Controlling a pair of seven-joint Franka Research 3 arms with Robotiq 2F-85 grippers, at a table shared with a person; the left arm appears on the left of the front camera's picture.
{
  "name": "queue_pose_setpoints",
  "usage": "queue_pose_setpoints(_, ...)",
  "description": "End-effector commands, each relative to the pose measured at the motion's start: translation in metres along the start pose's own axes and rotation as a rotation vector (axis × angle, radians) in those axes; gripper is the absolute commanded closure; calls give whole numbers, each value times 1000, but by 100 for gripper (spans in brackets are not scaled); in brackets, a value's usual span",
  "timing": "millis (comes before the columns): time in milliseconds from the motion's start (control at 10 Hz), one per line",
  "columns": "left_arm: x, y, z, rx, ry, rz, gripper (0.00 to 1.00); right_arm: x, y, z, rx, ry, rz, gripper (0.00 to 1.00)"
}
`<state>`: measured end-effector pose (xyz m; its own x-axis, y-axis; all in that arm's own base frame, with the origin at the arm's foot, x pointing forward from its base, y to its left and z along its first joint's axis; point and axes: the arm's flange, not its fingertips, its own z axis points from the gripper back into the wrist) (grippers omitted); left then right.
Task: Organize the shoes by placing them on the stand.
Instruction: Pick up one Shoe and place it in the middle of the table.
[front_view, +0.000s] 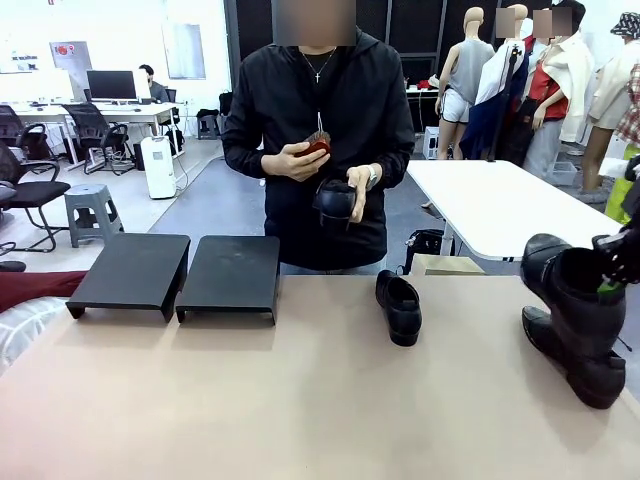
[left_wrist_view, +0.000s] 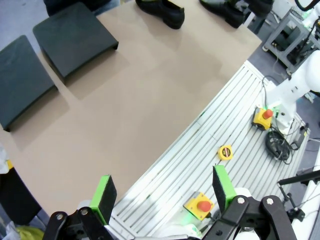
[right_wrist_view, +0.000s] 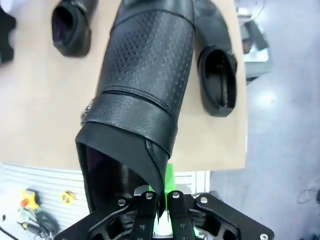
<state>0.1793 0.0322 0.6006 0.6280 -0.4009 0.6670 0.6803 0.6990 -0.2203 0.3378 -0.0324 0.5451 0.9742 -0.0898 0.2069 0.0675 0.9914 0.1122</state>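
My right gripper (right_wrist_view: 160, 202) is shut on the back collar of a higher-cut black shoe (right_wrist_view: 145, 75), which hangs roughly level over the table's right end. The front view shows this shoe (front_view: 565, 285) and the right gripper (front_view: 612, 280) above a loafer lying on the table. A loafer (front_view: 400, 307) sits mid-table. The person holds another loafer (front_view: 335, 198) in one hand. Two black stand sections (front_view: 130, 270) (front_view: 232, 275) sit side by side at the far left with bare tops. My left gripper (left_wrist_view: 164, 192) is open, off the near table edge.
The person's other hand holds a small reddish object (front_view: 318, 145). In the left wrist view, two yellow stop buttons (left_wrist_view: 200, 205) (left_wrist_view: 263, 116) and a tape measure (left_wrist_view: 225, 152) lie on the slatted base by the near table edge. A white table (front_view: 510, 200) stands behind at right.
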Motion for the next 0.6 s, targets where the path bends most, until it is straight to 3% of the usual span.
queue_pose_setpoints(0,1,1,1,-10,-7,1,0,-2,15,-4,-16,40,42,100)
queue_pose_setpoints(100,1,1,1,-10,-7,1,0,0,0,0,0,0,0,100)
queue_pose_setpoints(400,1,1,1,-10,-7,1,0,-8,130,-7,-85,-82,152,100)
queue_pose_setpoints(500,1,1,1,-10,-7,1,0,-10,140,-8,-55,-84,156,100)
